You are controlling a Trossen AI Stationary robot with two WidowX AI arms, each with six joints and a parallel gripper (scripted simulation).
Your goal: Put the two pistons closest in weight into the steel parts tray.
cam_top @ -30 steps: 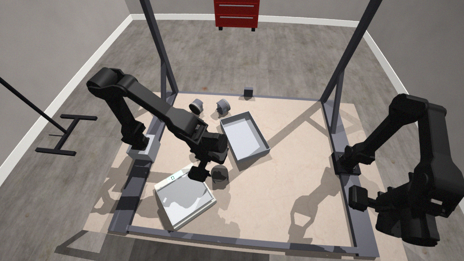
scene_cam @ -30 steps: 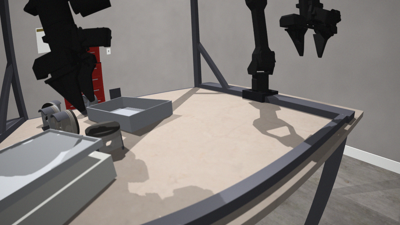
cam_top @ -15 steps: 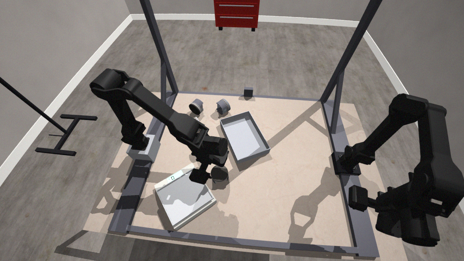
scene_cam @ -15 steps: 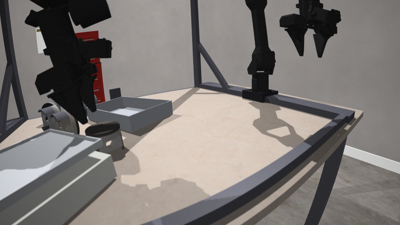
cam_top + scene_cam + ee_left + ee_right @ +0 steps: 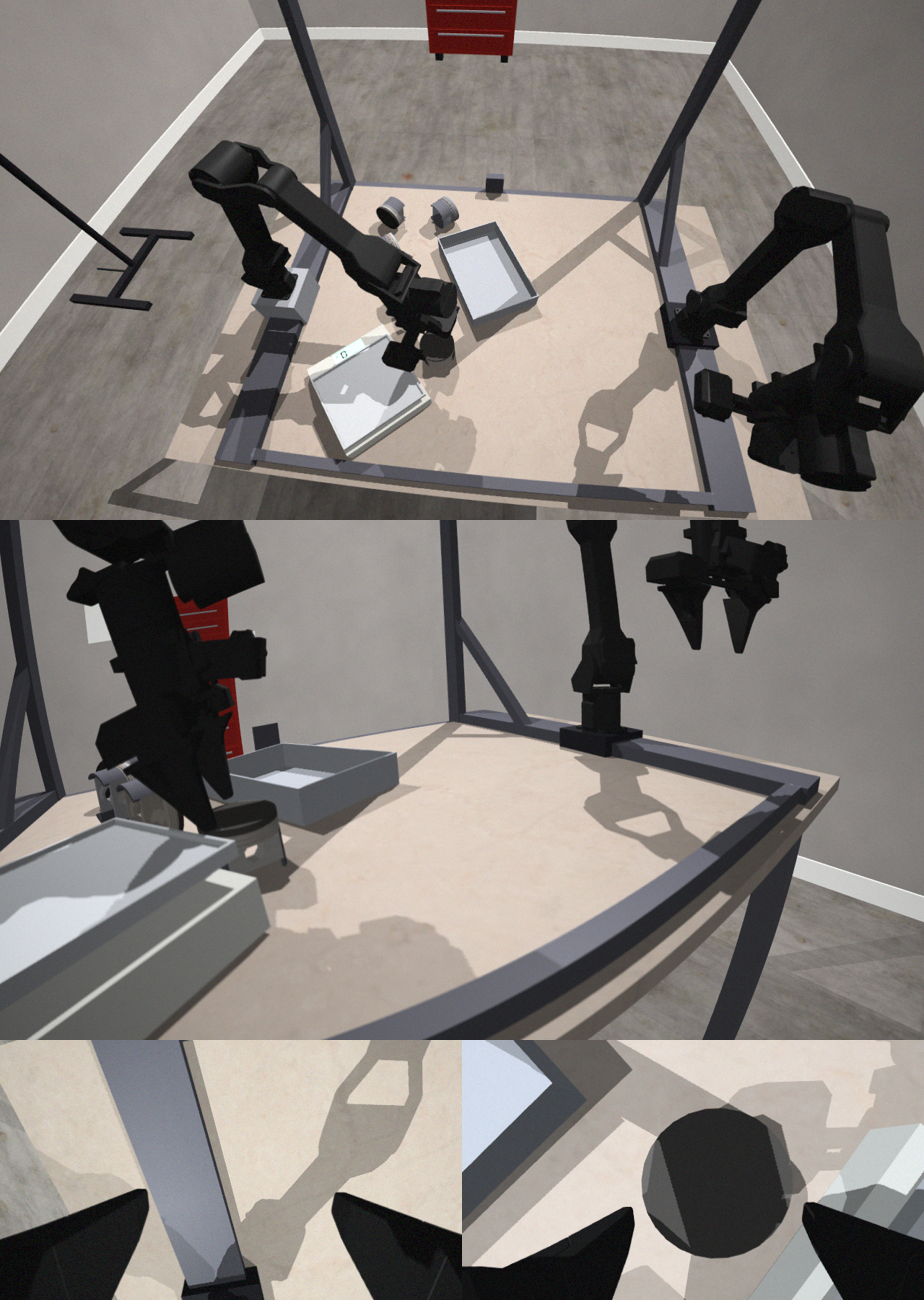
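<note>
My right gripper (image 5: 217, 810) (image 5: 717, 1213) is open, its fingertips low at either side of an upright, dark-topped piston (image 5: 437, 349) (image 5: 248, 816) (image 5: 718, 1184). Contact cannot be told. The steel parts tray (image 5: 530, 298) (image 5: 349, 786) (image 5: 534, 1124) is empty. Two pistons lie on their sides at the back, one (image 5: 391, 211) left and one (image 5: 445, 211) beside the tray. Another piston (image 5: 392, 240) is mostly hidden behind the right arm. A piston (image 5: 151, 810) on its side also shows behind the scale. My left gripper (image 5: 717, 649) (image 5: 241, 1200) is open and empty, high at the other side.
A scale (image 5: 362, 394) (image 5: 193, 934) (image 5: 787, 1271) reading 0 stands close beside the upright piston, its pan bare. The tray is on the piston's other side. A dark metal frame (image 5: 517, 486) (image 5: 581, 950) (image 5: 170, 1148) borders the table. A small dark block (image 5: 494, 183) stands at the back edge.
</note>
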